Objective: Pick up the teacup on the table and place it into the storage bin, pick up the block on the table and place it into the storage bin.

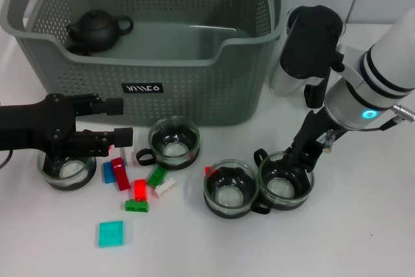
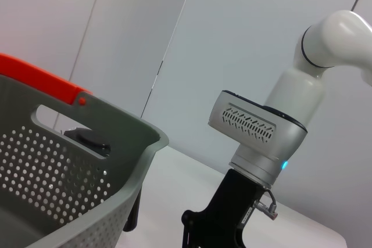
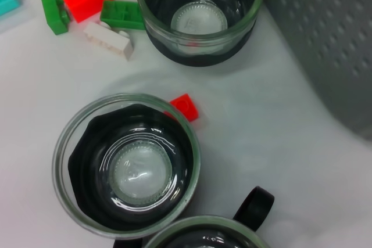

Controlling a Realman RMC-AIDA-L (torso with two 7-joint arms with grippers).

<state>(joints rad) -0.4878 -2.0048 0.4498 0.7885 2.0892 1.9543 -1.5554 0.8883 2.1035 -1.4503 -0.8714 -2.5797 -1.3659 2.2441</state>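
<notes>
Bin: the grey-green perforated storage bin (image 1: 194, 89) stands at the back of the white surface (image 1: 324, 244), orange clips at its rim, a black label on its front wall; a dark teapot (image 1: 97, 28) sits inside at its left end.
Cups: four glass teacups with dark bases stand in front of the bin. One (image 1: 174, 142) is just before the front wall, two stand side by side and touching, the middle one (image 1: 231, 187) and the right-hand one (image 1: 286, 180), and the leftmost cup (image 1: 65, 168) is under the left arm.
Blocks: a loose scatter lies between the leftmost cup and the middle one: a red block (image 1: 120, 173), a blue one (image 1: 108, 172), green blocks (image 1: 156, 175), a white one (image 1: 165, 187), a bright red one (image 1: 139, 189) and a flat teal piece (image 1: 111, 233). A small red block (image 3: 185, 107) lies just beside the middle cup's rim.
Right pincer: the right pincer (image 1: 293, 160) reaches down at the right-hand cup's rim; whether it grips the rim I cannot tell.
Left pincer: the left pincer (image 1: 118, 121) is raised well above the surface, pointing right, above the leftmost cup, its two fingers spread apart and holding nothing.
Behind the right arm: a pale upright vessel with a dark top (image 1: 305, 43) stands beside the bin's right end.
</notes>
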